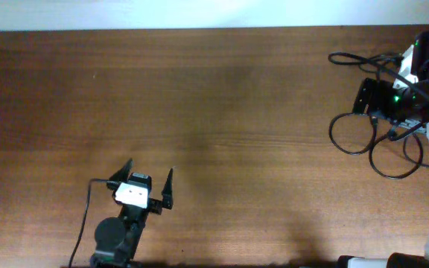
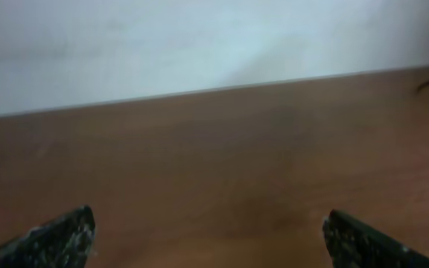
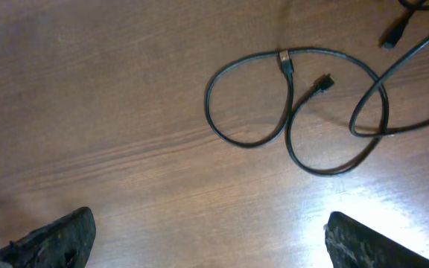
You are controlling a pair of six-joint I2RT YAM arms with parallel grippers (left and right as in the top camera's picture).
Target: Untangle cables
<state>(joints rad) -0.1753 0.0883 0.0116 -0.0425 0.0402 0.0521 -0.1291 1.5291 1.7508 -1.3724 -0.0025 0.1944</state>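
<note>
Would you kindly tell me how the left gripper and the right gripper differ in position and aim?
The left gripper sits over plain wood of the table, far from the cables; the right gripper hangs close by them. The left gripper points across the table toward the wall; the right gripper points down at the loops. Both are open and empty.

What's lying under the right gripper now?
Mostly table under the open right gripper, with looped black cables just ahead. Overhead, the right arm covers part of them.
</note>
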